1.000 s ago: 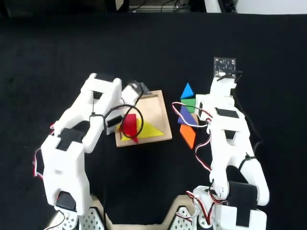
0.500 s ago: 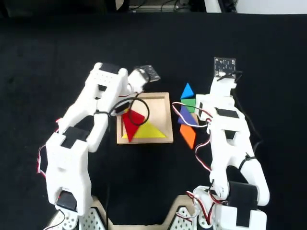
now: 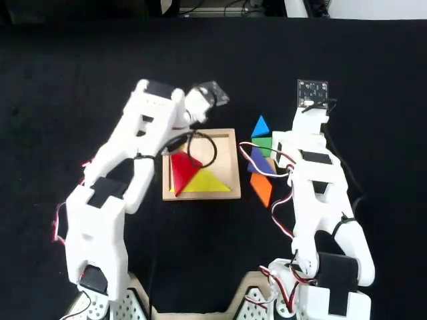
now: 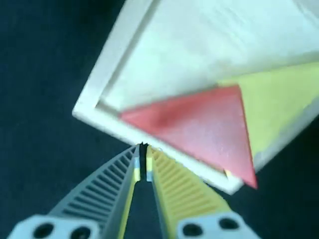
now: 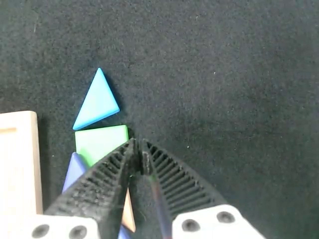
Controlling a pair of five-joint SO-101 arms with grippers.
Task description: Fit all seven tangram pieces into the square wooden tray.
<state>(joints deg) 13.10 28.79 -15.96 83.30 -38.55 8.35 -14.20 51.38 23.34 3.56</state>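
Left tool [image 4: 143, 152] lifted off red triangle [image 4: 199, 129], closed empty, just outside tray [image 4: 114, 55] rim

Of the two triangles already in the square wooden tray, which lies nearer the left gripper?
The red triangle: it lies along the rim of the wooden tray right by the left gripper; the yellow triangle sits beyond it.

White arms [image 3: 100, 220] with black motors; left claw [image 4: 142, 148] yellow-grey, right claw [image 5: 139, 147] black.
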